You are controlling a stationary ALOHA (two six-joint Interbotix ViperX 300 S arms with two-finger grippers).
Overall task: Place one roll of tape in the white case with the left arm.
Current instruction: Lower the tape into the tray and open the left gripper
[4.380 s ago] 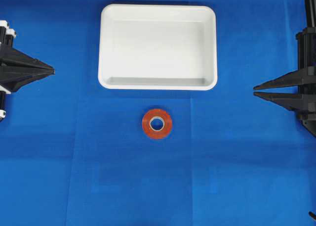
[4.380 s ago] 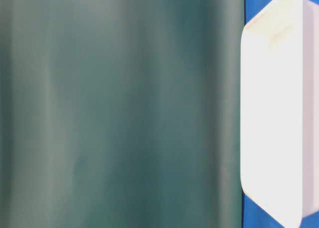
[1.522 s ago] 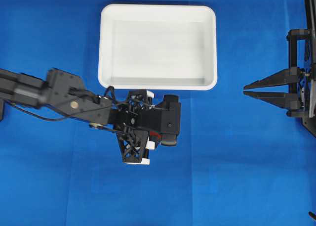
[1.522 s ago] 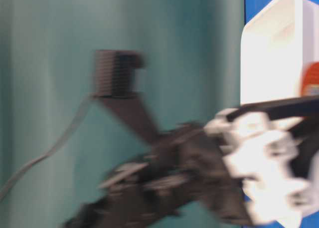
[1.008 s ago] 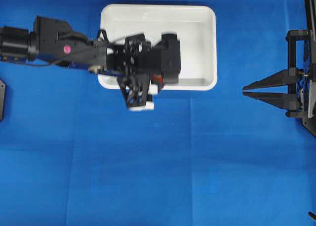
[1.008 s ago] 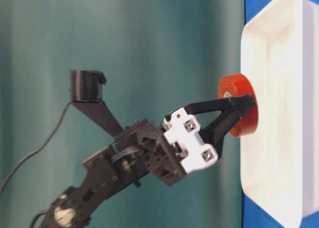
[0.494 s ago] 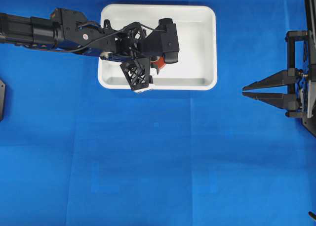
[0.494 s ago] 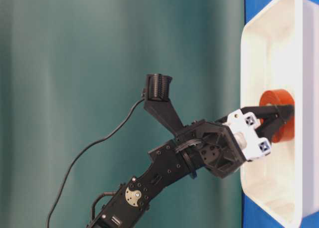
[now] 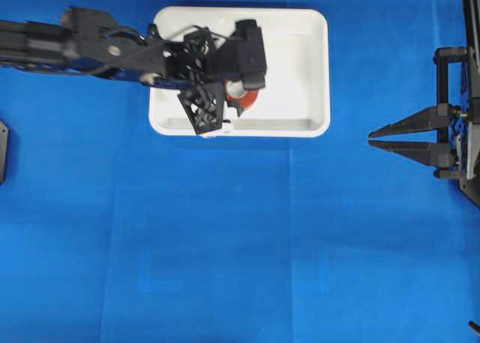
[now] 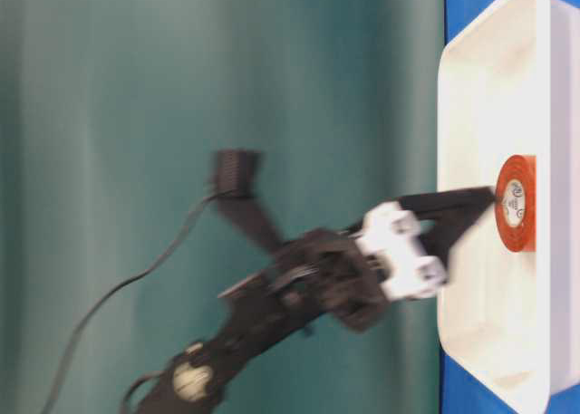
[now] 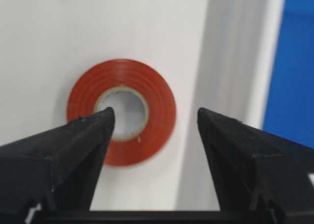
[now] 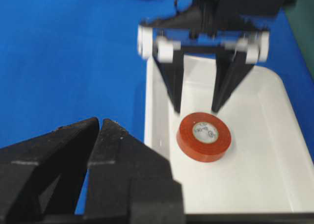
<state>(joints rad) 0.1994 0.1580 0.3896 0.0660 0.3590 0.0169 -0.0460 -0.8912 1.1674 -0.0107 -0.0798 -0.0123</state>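
The roll of tape [image 9: 251, 100] lies flat on the floor of the white case [image 9: 328, 73], near its front wall and left of middle. It also shows in the left wrist view [image 11: 158, 111], the right wrist view [image 12: 203, 136] and the table-level view [image 10: 515, 203]. My left gripper [image 9: 237, 95] is open just above it. Its fingertips [image 12: 177, 109] stand clear of the roll and hold nothing. In the left wrist view the gripper [image 11: 155, 111] frames the roll. My right gripper [image 9: 371, 139] is shut and empty at the far right.
The case's rim [image 12: 151, 121] stands between the roll and the blue cloth [image 9: 240, 238]. The left arm [image 9: 82, 46] stretches in from the left across the case's left rim. A green curtain [image 10: 181, 115] fills the table-level view.
My left gripper brought the roll over the rim and down into the case, then opened. The roll now lies flat and free. The right arm has moved only a little.
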